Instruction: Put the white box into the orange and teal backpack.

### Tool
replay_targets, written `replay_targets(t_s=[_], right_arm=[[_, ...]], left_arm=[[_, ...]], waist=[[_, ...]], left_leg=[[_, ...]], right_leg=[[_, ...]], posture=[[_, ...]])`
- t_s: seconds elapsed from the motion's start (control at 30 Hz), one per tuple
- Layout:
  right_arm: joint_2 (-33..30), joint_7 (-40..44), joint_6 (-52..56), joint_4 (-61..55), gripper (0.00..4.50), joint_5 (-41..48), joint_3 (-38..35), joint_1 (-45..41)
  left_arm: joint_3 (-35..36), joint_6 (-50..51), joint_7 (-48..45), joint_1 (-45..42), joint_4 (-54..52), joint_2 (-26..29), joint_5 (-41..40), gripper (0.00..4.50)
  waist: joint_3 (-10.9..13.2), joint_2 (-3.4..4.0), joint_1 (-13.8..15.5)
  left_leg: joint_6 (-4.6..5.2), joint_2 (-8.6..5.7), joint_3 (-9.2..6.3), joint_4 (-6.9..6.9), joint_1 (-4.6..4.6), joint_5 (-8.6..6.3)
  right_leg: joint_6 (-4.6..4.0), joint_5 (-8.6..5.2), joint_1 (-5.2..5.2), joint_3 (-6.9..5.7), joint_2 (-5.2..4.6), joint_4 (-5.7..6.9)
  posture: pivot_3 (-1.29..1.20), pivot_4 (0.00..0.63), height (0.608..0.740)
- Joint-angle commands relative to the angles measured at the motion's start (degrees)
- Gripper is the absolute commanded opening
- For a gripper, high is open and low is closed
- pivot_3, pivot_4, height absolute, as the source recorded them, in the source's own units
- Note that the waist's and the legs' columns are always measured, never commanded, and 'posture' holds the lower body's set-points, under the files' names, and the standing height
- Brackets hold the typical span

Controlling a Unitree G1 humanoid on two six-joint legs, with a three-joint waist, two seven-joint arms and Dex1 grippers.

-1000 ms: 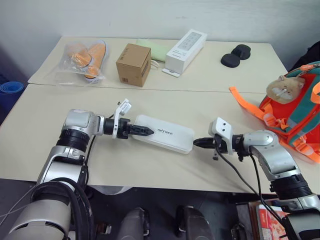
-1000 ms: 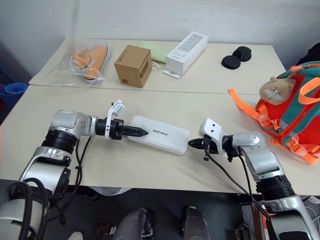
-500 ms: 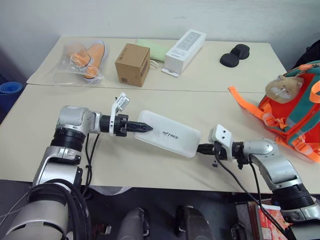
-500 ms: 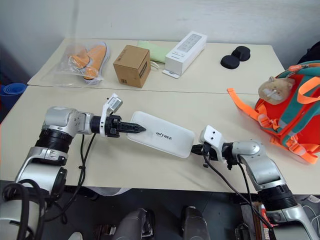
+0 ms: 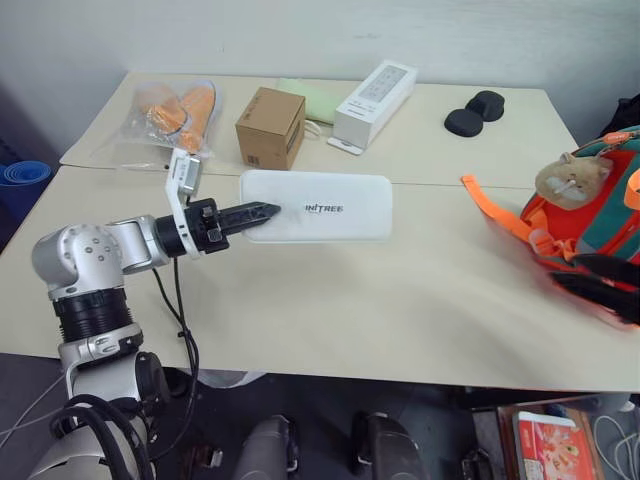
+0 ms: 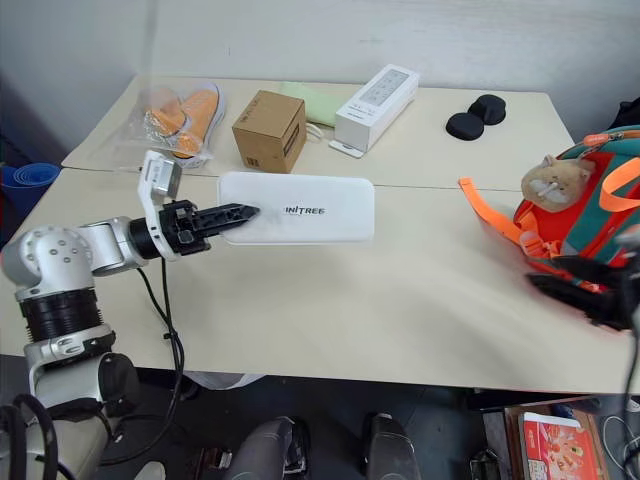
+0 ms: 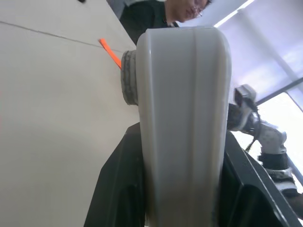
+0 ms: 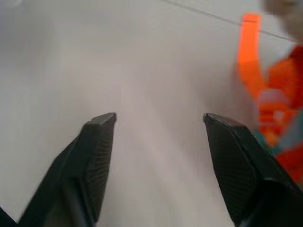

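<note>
at frame edge, blurred right gripper (image 5: 600,282)

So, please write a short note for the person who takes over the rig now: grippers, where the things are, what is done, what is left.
Left gripper: shut on one short end of the white box, holding it flat above the table.
Right gripper: open, empty, beside the orange and teal backpack.
Backpack: at the table's right edge, with the plush charm on top.
Done: box picked up.
Left: carry the box right to the backpack and put it inside; I cannot see an opening from here.
</note>
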Motion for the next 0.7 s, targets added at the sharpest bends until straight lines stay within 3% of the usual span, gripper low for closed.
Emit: replay_targets(t_s=[0.03,0.07,0.2,0.37,0.53,0.7], right_arm=[[-1.96,0.29,-1.27,8.26,4.27,0.03,-3.11,-0.85],[-2.37,0.06,-2.79,11.00,4.47,-1.00,-1.99,-1.43],[-4.23,1.52,-8.90,18.29,4.47,-4.32,1.43,-1.92],[-7.87,3.87,-12.45,27.23,4.47,-5.06,-0.07,-2.60],[-5.79,1.64,-11.00,28.81,4.47,-2.70,3.66,-10.01],[0.20,-5.26,-9.87,30.19,4.47,-1.46,7.96,-20.16]], left_arm=[[4.18,0.92,3.57,-0.49,-6.70,-1.21,-4.27,1.31],[4.10,0.63,4.71,-0.27,-7.94,-1.61,-4.40,1.31],[3.55,-0.57,8.11,0.49,-10.47,-2.43,-4.82,1.31],[3.79,-1.72,10.57,0.37,-11.01,-1.88,-5.59,1.31],[3.54,-2.06,11.73,0.57,-11.79,-1.94,-7.66,1.31],[1.73,-4.59,13.48,-0.42,-10.70,-2.12,-7.62,1.31]], waist=[[-0.01,-0.04,0.01],[0.00,-0.04,0.04],[-0.01,-0.03,0.06],[-0.01,-0.03,0.08],[0.00,-0.05,-0.59],[0.01,-0.06,-0.80]], left_leg=[[-0.02,0.01,-0.01,0.00,0.00,-0.01],[-0.02,0.01,-0.01,-0.01,0.01,-0.01],[-0.05,-0.03,0.06,-0.04,0.01,0.01],[-0.09,-0.04,0.14,-0.05,0.01,0.04],[-0.14,0.01,0.15,-0.04,0.06,0.05],[-0.27,0.05,0.13,-0.05,0.06,0.12]], right_leg=[[0.00,0.00,0.00,-0.01,0.01,0.00],[0.00,0.00,0.01,0.00,0.01,0.00],[0.00,0.00,-0.02,0.02,0.05,0.00],[0.01,0.00,-0.07,0.07,0.24,0.03],[0.01,0.01,-0.05,0.14,0.15,0.04],[0.01,0.00,-0.06,0.14,0.16,0.06]], posture=[[0.00,0.150,0.740],[0.00,0.150,0.740],[0.00,0.150,0.740],[0.00,0.150,0.740],[0.00,0.150,0.740],[0.00,0.150,0.740]])
